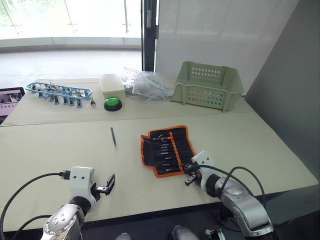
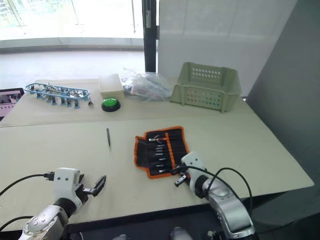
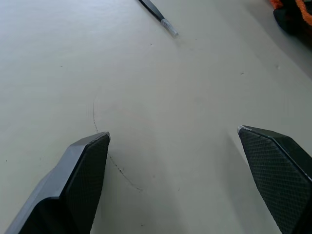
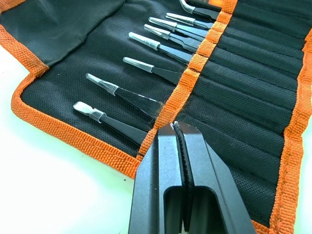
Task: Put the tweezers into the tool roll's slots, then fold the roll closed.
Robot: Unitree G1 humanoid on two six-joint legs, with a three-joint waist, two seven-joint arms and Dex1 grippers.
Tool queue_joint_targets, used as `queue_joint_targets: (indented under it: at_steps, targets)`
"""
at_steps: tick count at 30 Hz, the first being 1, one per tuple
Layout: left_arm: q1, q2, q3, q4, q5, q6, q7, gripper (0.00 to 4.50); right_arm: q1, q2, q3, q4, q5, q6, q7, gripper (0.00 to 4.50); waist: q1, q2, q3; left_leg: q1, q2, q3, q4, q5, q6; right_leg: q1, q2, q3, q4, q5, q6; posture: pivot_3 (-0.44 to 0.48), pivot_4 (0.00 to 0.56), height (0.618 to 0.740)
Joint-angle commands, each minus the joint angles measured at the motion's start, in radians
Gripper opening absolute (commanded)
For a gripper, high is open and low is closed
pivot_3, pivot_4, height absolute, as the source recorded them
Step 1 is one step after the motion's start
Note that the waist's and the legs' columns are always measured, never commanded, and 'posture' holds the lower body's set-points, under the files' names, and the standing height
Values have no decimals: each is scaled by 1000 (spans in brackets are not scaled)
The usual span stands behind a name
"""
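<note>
The right gripper (image 4: 179,127), fingers pressed together on nothing, hovers at the near edge of the open tool roll (image 1: 167,150), where slotted tweezers (image 4: 127,97) lie half hidden. The left gripper (image 3: 173,139) gapes empty; one loose tweezer (image 1: 113,135) lies left of the roll.

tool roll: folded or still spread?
Spread. The black fabric tool roll with orange edging lies open flat on the table, its slots and several slotted tweezers exposed; one slim black tweezer lies loose beside it.
</note>
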State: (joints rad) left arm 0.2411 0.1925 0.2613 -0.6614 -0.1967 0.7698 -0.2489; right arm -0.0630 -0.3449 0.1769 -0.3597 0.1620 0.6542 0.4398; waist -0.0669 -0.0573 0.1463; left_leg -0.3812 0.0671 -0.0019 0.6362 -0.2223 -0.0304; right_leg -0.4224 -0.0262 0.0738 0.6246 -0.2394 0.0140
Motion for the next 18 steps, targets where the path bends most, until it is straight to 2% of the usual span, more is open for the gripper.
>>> queue_joint_targets:
  at_steps: [1, 6, 11, 18]
  targets:
    - [-108, -20, -68, 73, 53, -10, 86, 4455, 28, 3, 31, 69, -10, 44, -6, 0, 1, 0, 0, 0, 0, 0, 0, 0, 0, 0, 1, 0, 1, 0, 0, 0, 150, 724]
    - [-263, -50, -103, 246, 93, -51, 158, 4455, 31, 4, 28, 61, -12, 47, -12, 0, 3, 0, -3, 3, 0, -1, 0, 0, 0, 1, 2, 0, 3, 0, 0, 0, 150, 724]
    - [-355, -62, -105, 412, 134, -79, 230, 4455, 31, 3, 17, 55, -11, 51, -17, 0, 5, 2, -5, 3, 0, -1, 0, 0, 0, 1, 2, 0, 4, 0, 0, 0, 150, 724]
    - [-535, -104, -106, 681, 137, -176, 291, 4455, 34, -1, 8, 50, -9, 54, -23, 0, 25, 8, -6, 8, -2, -1, 0, 0, 0, 3, 2, 0, 5, 0, 0, 0, 150, 724]
